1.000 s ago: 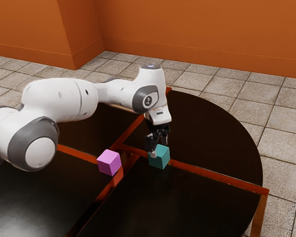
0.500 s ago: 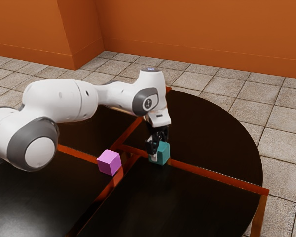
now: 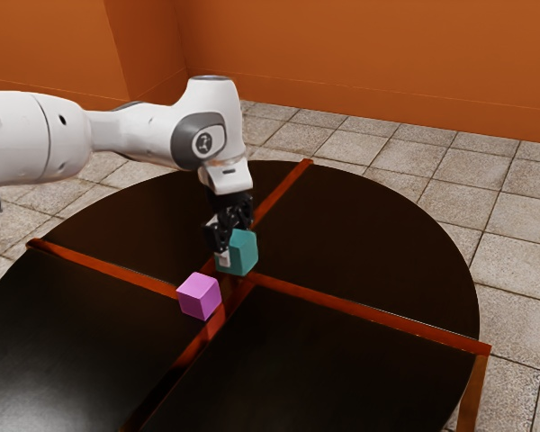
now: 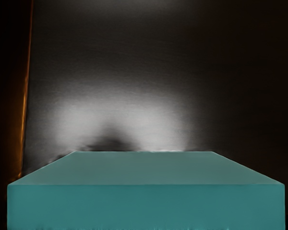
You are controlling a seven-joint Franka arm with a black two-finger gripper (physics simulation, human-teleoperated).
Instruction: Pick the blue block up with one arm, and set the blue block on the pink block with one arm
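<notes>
Fingers (image 3: 219, 239) grip blue block (image 3: 242, 253) near pink block (image 3: 199, 296).

There are two blocks in all: one blue block (image 3: 242, 253), its colour leaning to teal, and one pink block (image 3: 199, 296). In the wrist view there is a single block, the blue block (image 4: 144, 191). There is one robot arm (image 3: 117, 135), white with grey joints, and it carries one set of black jaws. There is one round tabletop (image 3: 369, 225), dark and glossy. Two orange strips (image 3: 360, 310) cross on it and divide it into four quarters. One tiled floor (image 3: 513, 180) lies around it.
</notes>
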